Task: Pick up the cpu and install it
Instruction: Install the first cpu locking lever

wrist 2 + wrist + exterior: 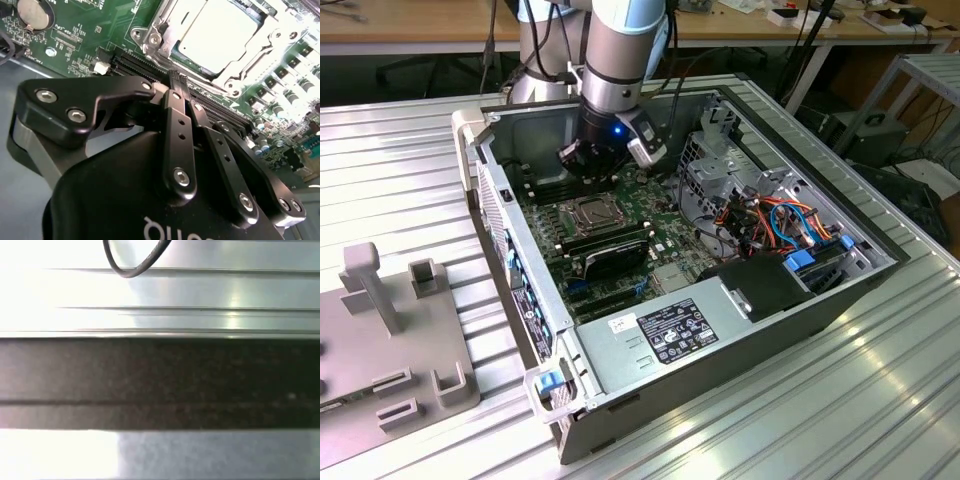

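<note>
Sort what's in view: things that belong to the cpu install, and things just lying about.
Job:
cpu, lying in the socket frame
gripper, fingers together, holding nothing
motherboard

Lying about:
power supply
grey fixture block
drive cables

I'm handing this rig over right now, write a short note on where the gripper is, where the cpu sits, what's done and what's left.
Gripper: fingers shut together, holding nothing, hanging inside the open computer case beside the motherboard socket.
Cpu: lying flat in the socket, its metal frame around it.
Done: the cpu is placed in the socket and the gripper has let go of it.
Left: from these views I cannot tell whether the frame is latched down; check that before calling the install finished.
</note>
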Controlling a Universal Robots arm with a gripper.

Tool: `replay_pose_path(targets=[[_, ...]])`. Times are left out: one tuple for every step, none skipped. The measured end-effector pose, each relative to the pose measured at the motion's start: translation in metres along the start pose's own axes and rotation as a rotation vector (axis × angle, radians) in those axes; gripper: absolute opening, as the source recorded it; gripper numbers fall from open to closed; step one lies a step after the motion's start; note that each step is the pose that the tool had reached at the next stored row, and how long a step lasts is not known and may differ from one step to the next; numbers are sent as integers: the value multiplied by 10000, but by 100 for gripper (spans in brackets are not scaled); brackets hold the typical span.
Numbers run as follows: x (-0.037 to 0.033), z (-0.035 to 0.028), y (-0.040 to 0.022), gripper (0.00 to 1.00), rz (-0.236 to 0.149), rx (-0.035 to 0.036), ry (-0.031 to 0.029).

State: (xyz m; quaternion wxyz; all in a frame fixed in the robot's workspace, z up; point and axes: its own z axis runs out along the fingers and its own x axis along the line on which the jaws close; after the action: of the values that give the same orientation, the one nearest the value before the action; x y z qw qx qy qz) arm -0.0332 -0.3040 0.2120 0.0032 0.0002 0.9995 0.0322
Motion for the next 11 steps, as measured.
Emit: replay_pose_path(targets=[[0,-17,1,11,0,0,0],[0,-29,2,11,0,-1,0],[0,-45,3,11,0,0,0],[-1,-92,6,11,0,0,0],[-1,-118,8,11,-1,1,1],[-1,-131,8,11,0,1,0],[-1,-133,9,11,-2,5,-1],[-2,-133,9,11,-2,16,-1],[-1,-134,6,11,-2,33,0],[-1,-135,0,11,-1,49,1],[-1,-135,-7,11,-2,61,1]])
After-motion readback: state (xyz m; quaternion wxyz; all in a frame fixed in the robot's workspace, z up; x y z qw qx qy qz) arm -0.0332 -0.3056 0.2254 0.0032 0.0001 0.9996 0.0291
